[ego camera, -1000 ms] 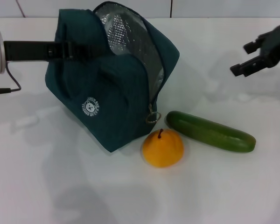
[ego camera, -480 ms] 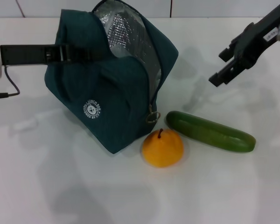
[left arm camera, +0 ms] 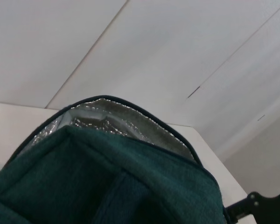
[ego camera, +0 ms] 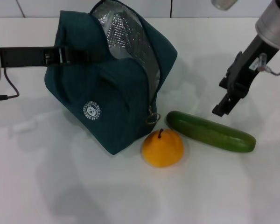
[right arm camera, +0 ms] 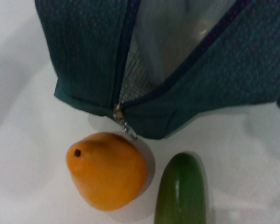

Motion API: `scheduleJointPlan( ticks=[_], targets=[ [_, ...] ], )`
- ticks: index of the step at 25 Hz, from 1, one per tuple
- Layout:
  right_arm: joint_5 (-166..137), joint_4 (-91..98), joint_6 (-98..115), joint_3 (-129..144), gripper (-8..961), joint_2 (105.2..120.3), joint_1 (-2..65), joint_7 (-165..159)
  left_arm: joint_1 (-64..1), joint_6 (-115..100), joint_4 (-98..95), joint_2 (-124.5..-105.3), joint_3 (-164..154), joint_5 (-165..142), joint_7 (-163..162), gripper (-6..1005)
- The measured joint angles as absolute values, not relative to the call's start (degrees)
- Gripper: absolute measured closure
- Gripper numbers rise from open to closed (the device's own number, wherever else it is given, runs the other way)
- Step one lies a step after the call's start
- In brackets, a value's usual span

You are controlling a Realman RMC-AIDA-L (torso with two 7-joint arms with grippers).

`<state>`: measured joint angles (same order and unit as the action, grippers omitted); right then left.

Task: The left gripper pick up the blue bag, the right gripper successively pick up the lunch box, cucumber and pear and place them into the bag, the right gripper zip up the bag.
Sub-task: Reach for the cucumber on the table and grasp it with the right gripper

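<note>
The blue bag [ego camera: 116,93] stands tilted on the white table with its foil-lined mouth open toward the right. My left gripper [ego camera: 71,55] reaches in from the left and is shut on the bag's upper side. The pear [ego camera: 162,147] lies just in front of the bag's zipper ring [ego camera: 151,116], and the cucumber [ego camera: 210,131] lies to its right. My right gripper [ego camera: 220,99] hangs open, pointing down, just above the cucumber's middle. In the right wrist view the pear [right arm camera: 106,170], the cucumber's end [right arm camera: 181,191] and the bag's mouth [right arm camera: 149,51] show. The lunch box cannot be made out.
The white table [ego camera: 60,186] spreads out in front of the bag and to the right of the cucumber. A tiled wall [left arm camera: 177,56] rises behind. A thin black cable [ego camera: 9,91] loops from my left wrist.
My right arm has swung in from the far right and come down toward the cucumber, turning its gripper to point downward. The bag has shifted only slightly.
</note>
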<state>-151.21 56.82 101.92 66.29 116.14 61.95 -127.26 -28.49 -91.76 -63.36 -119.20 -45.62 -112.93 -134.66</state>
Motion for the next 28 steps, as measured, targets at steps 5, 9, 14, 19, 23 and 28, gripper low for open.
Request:
scheduleJointPlan(
  ticks=[5, 9, 14, 19, 23, 28],
  targets=[
    [-150.3, 55.5, 100.3, 69.1, 113, 116.18, 61.1, -127.3, -28.2, -91.8, -63.4, -119.22, -45.6, -112.8, -134.6, 960],
    [-149.9, 53.2, 98.4, 71.6, 113, 116.15, 61.1, -127.3, -28.5, -91.8, -63.4, -119.26, -45.6, -112.8, -134.4, 960],
    [-148.8, 50.9, 96.0, 73.6, 113, 116.17, 61.1, -127.3, -29.1, -91.7, -62.6, -119.27, -45.6, -112.8, -134.3, 961],
    [-147.3, 48.9, 94.2, 74.5, 114, 116.19, 61.3, -127.3, -29.3, -91.7, -62.6, -119.27, -45.6, -112.8, -134.2, 961],
    [-146.0, 47.8, 92.6, 77.5, 114, 116.19, 61.2, -127.3, -29.3, -91.6, -62.6, -119.27, -45.6, -112.8, -134.1, 961],
    [-144.2, 44.9, 89.8, 80.6, 115, 116.19, 61.5, -127.3, -29.3, -91.6, -62.3, -119.27, -45.6, -112.8, -133.8, 961]
  ],
)
